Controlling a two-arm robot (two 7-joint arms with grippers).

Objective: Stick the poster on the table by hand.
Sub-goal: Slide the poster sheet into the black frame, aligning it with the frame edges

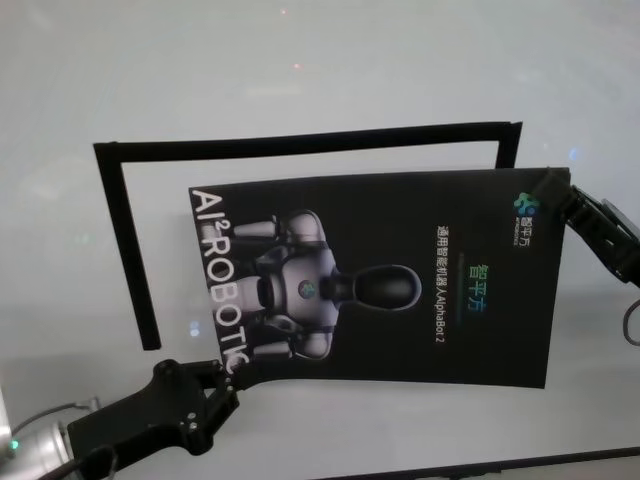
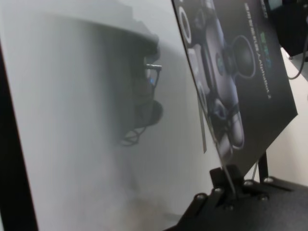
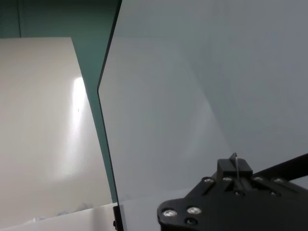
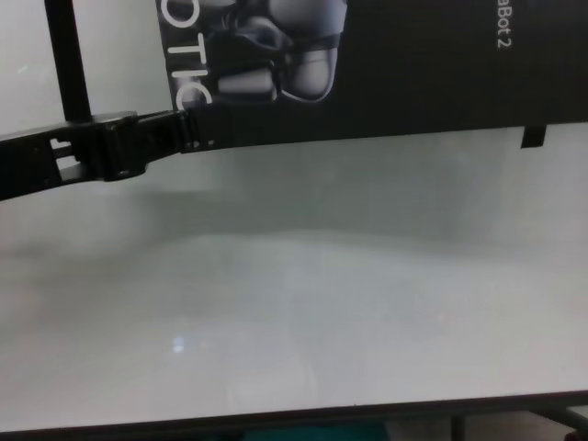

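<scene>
Nearest the head camera is the left gripper [image 1: 222, 375], reaching up from the lower left with its fingers closed on the near left corner of the poster [image 1: 400, 275]; the right gripper [image 1: 563, 205] holds the far right corner by the logo, arm coming in from the right edge; the sheet hangs between them over the table [image 1: 350, 80], partly overlapping the black tape outline [image 1: 300, 145] marked on it, skewed against that frame.

From the left wrist, the left gripper's fingertips [image 2: 226, 185] pinch the poster's thin edge, the sheet rising tilted above the pale surface.

From the right wrist, the right gripper's fingers [image 3: 234, 169] clamp an edge seen only as a fine line; the table's dark rim runs beside.

From the chest, the left arm stretches level from the left, gripping at the poster's lower corner; the table's near half lies below.

Judgement: carrying and aligning is in hand, sticking not yet done; next calls for squaring the sheet to the outline, then lowering both corners evenly so it lies flat without creasing.
</scene>
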